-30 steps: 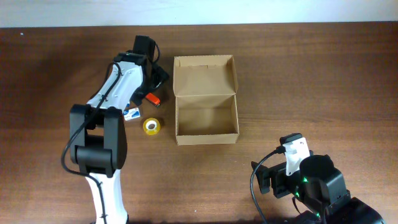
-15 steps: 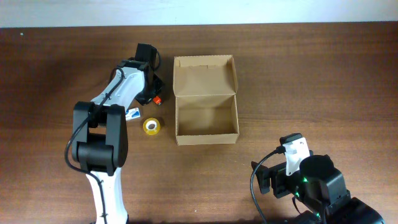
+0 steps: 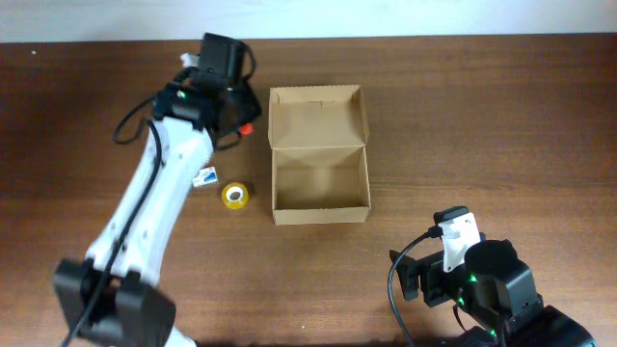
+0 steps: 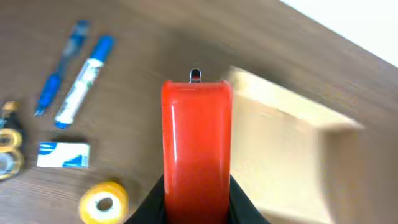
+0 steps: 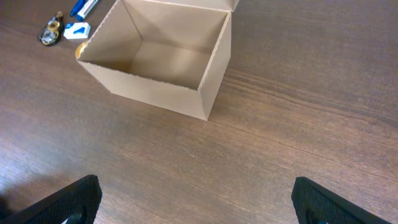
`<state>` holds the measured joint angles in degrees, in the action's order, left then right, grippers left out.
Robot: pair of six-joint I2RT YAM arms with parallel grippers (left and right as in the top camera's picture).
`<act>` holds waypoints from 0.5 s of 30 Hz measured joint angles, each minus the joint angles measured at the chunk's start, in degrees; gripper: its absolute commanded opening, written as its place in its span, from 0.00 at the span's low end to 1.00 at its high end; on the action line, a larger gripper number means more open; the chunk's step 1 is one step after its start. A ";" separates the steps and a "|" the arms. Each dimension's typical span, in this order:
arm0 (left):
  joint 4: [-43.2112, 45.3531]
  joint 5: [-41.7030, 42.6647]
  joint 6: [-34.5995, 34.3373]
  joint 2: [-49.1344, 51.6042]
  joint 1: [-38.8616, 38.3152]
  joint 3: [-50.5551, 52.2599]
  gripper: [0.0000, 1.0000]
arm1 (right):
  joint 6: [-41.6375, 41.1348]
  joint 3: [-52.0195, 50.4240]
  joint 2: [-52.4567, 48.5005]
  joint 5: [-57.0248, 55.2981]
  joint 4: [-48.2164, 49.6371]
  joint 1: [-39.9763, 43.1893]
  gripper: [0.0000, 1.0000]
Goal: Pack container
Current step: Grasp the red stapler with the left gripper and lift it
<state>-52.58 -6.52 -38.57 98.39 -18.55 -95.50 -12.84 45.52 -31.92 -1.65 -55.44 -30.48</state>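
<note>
The container (image 3: 319, 214) is an open brown cardboard box at the table's middle, its lid flap (image 3: 317, 118) folded back and nothing showing inside. The left wrist view shows it blurred (image 4: 292, 155); the right wrist view shows it at the top (image 5: 149, 93). My left gripper (image 3: 237, 118) hovers just left of the flap, shut on a glossy red object (image 4: 196, 149) with a small metal tip; its red end (image 3: 247, 127) pokes out below the arm. My right gripper (image 5: 196, 205) stands open and empty above bare wood at the near right.
Left of the box lie a yellow tape roll (image 3: 235, 196), a small blue-and-white item (image 3: 204, 177), two blue pens (image 4: 84, 81) and a metal key-like piece (image 4: 9, 149). The right arm's base (image 3: 482, 280) fills the lower right corner.
My left gripper closed on the red object and lifted it from the table, and the arm rose and swung back. The right arm has not moved.
</note>
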 measured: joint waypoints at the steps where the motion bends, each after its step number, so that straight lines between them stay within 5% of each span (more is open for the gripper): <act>1: -1.16 0.07 0.44 -1.38 -2.67 -0.15 0.02 | 0.02 -0.02 0.00 0.00 0.02 0.00 0.99; 7: -6.29 0.15 2.01 1.75 -14.91 -0.33 0.02 | -0.02 0.00 0.00 0.00 0.02 0.00 0.99; 15: -10.64 1.64 2.34 11.30 -16.37 -0.28 0.02 | -0.02 -0.02 0.00 0.00 0.02 0.00 0.99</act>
<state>-63.22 -4.89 -36.23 109.69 -34.92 -95.79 -12.86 45.50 -31.92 -1.65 -55.42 -30.48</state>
